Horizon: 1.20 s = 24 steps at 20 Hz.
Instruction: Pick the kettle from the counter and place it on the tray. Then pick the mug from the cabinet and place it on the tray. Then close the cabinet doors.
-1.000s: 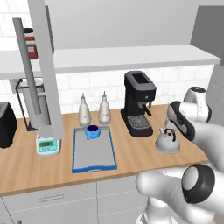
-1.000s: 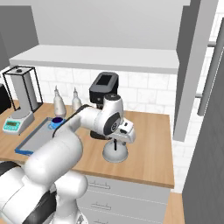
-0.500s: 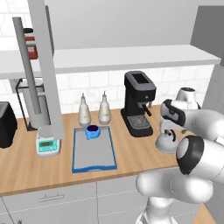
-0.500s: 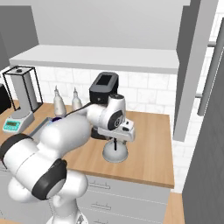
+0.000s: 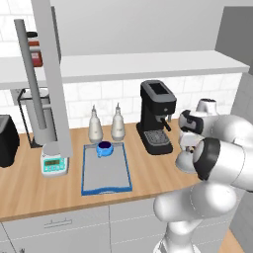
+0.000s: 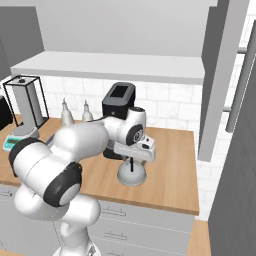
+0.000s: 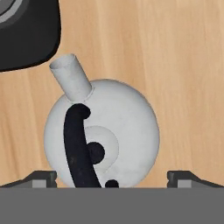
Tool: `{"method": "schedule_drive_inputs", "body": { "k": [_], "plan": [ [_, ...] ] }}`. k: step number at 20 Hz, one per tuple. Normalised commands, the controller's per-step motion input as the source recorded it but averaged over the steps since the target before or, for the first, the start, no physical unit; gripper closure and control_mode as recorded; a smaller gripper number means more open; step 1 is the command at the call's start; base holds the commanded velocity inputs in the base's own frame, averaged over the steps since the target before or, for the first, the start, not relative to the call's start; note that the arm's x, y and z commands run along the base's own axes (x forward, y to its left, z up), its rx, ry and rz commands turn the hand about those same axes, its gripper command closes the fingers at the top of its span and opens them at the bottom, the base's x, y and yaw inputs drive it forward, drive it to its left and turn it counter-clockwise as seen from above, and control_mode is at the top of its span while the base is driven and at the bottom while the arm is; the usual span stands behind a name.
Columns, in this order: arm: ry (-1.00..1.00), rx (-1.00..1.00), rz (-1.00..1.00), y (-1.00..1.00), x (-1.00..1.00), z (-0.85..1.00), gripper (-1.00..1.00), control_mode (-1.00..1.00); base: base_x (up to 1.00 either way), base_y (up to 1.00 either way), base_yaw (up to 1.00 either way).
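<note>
Claw (image 7: 112,177) tips stand spread as wide as they go, one on each side of the kettle (image 7: 103,133), hanging straight above it and gripping nothing. From the hand view the kettle's black handle (image 7: 78,148) arches across the dome left of centre, well off the midline between the tips, and the short spout (image 7: 70,76) points toward the black coffee machine (image 7: 26,33).

The kettle sits on the table (image 6: 170,175) just in front of and to the right of that coffee machine (image 5: 157,116), near the table's front edge. The blue-rimmed tray (image 5: 106,170) lies well to the kettle's left, past the coffee machine, with the blue mug (image 5: 104,147) already sitting at its far end, just in front of two slim bottles (image 5: 106,123).

Risks as I judge them: if the claw descends and closes where it is, the tips may meet the smooth round dome, not the handle, and the kettle could squirt out or roll toward the table's edge. Carrying it left, a low swing could clip the coffee machine, and a careless set-down could knock the mug off the tray.
</note>
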Motion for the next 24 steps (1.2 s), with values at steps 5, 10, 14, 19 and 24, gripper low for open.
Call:
{"method": "schedule_drive_inputs", "body": {
  "k": [5,10,14,19,24],
  "plan": [
    [0.0,0.0,0.01,0.03,0.0,-0.16,1.0,-1.0,0.0,0.0,0.0],
    [0.0,0.0,0.0,0.05,0.0,-0.03,1.0,-1.0,0.0,0.0,0.0],
    [-0.01,0.0,0.0,0.09,0.0,0.0,1.0,-1.0,0.0,0.0,0.0],
    [-0.03,0.0,0.0,0.23,-0.08,0.03,1.0,-1.0,0.0,0.0,0.0],
    [-0.05,-0.07,0.0,0.49,-0.31,0.31,1.0,-1.0,0.0,0.0,0.0]
  ]
}}
